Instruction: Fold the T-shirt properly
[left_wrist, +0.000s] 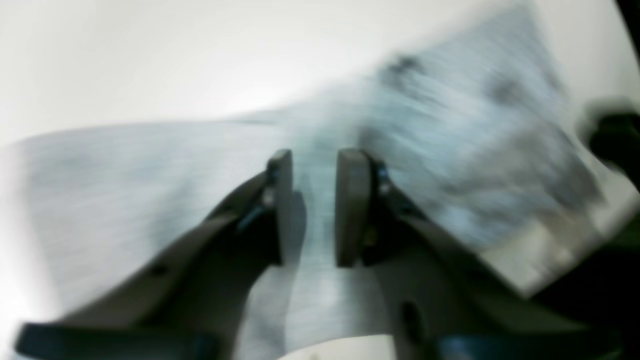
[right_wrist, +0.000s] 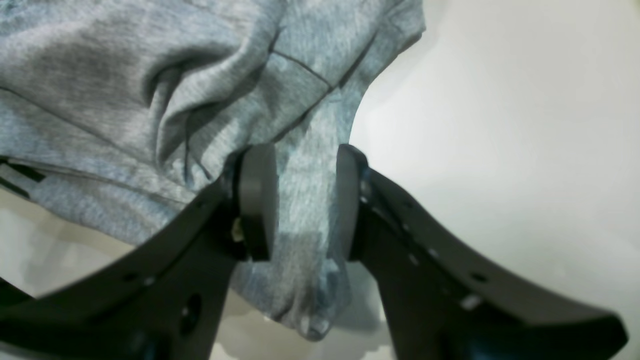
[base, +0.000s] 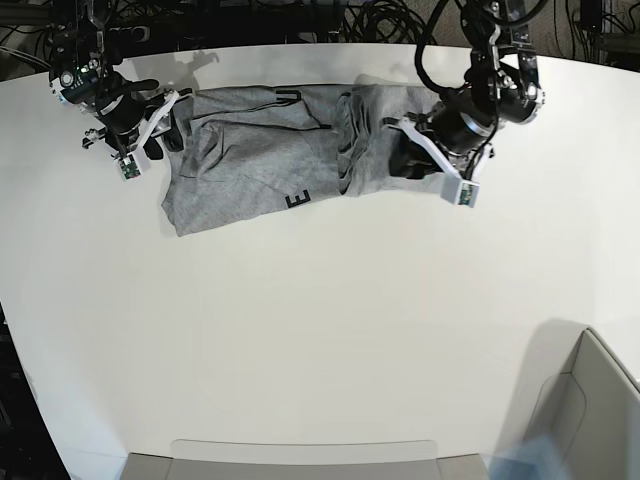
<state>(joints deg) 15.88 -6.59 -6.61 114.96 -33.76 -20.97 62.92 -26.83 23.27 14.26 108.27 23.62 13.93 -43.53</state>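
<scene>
The T-shirt (base: 270, 170) lies partly folded along the far edge of the desk (base: 300, 330), lettering showing at its near hem. The right tool (right_wrist: 300, 200) is part open over a bunched fold at the T-shirt's end. The left tool (left_wrist: 314, 205) sits over the opposite end; its view is blurred, so whether it grips cloth cannot be told. The step in hand appears to be a widthwise fold. The next move probably calls for a confirmed grip at both ends.

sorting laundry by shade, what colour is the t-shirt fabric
Light heather grey T-shirt, with some black lettering showing; the weave shows best in the right wrist view.
</scene>
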